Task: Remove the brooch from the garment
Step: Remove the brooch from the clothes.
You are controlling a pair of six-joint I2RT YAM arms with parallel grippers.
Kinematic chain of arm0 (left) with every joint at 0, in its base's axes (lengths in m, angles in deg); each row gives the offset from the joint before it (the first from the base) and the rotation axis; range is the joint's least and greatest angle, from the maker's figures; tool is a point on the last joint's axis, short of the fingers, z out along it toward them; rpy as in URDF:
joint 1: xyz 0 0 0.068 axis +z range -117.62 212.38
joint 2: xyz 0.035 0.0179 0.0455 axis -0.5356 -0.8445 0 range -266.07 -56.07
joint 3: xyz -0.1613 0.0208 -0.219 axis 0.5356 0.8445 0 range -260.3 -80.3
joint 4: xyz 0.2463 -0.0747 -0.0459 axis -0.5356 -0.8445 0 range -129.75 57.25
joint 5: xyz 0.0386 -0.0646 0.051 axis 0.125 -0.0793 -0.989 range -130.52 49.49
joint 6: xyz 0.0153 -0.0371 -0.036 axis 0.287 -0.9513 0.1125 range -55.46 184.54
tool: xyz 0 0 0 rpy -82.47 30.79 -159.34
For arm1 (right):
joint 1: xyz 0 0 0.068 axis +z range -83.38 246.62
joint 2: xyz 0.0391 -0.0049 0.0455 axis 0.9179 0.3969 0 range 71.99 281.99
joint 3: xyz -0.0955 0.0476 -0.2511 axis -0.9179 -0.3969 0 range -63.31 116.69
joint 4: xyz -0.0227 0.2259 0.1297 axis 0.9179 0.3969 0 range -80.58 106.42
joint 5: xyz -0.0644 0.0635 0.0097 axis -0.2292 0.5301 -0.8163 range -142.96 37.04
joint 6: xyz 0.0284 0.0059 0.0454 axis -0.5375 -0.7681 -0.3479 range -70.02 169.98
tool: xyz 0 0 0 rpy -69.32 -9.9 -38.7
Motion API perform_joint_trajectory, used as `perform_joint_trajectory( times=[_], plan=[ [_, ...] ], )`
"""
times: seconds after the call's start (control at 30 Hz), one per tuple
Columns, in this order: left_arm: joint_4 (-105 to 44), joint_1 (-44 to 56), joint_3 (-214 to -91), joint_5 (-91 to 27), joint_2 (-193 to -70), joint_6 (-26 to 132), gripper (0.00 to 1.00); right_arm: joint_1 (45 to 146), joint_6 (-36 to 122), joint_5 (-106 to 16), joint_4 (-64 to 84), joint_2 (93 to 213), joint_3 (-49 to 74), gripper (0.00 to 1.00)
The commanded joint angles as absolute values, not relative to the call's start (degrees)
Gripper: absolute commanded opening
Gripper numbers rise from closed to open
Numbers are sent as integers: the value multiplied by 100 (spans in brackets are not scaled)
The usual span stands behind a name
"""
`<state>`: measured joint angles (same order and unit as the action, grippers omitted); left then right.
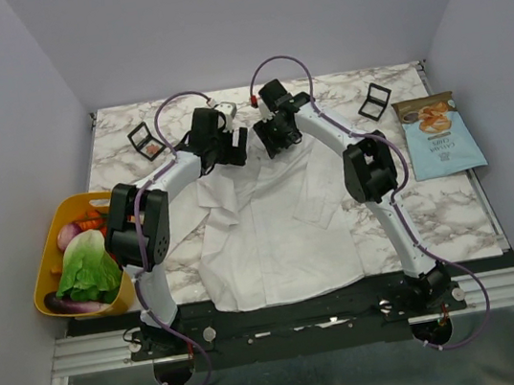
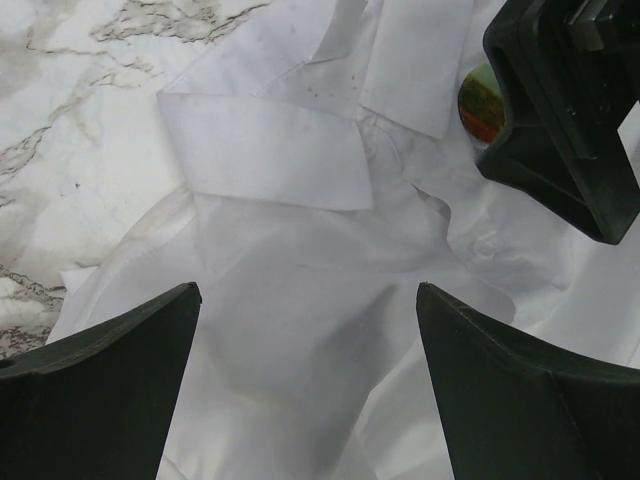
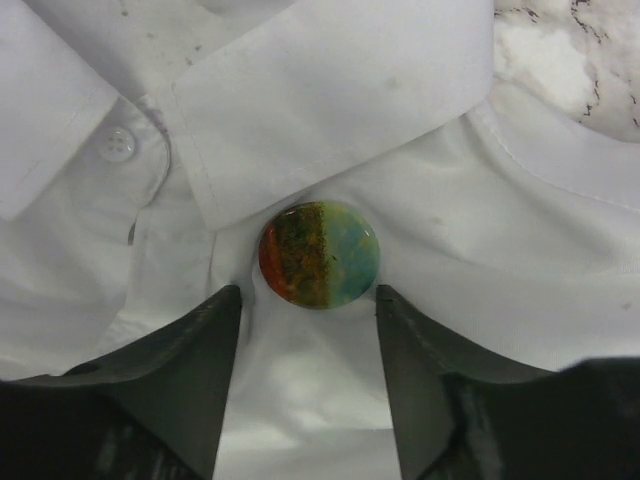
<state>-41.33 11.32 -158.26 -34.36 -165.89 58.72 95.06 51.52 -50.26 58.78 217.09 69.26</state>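
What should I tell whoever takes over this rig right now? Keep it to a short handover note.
Left gripper: open wide, empty, above the shirt near its collar.
Right gripper: open, fingertips on either side of the brooch; no firm grip visible.
Things: shirt spread on the marble table; brooch on it, just under a collar point.
Done: right arm lined up on the brooch.
To do: close on the brooch and pull it off the shirt, probably with the left gripper holding the fabric down.

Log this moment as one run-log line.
right gripper open, tips beside brooch | brooch on garment below collar | left gripper open over garment
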Motion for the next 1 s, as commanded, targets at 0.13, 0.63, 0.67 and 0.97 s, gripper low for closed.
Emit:
perform_joint_trajectory(
  times=[0.13,0.63,0.67,0.97],
  plan=[
    [-4013,1164,-15774,-3269,-16479,5866,99,9527,5182,-5147,5846,21920,7265,72],
    [-3961,1173,-15712,-3296,-16444,5883,99,9527,5173,-4980,5961,22140,7424,58],
    [-3960,1173,-15712,-3296,-16444,5883,99,9527,5173,-4980,5961,22140,7415,57],
    [-3996,1173,-15686,-3269,-16400,5865,99,9501,5270,-4796,5812,21710,7055,49]
  ],
)
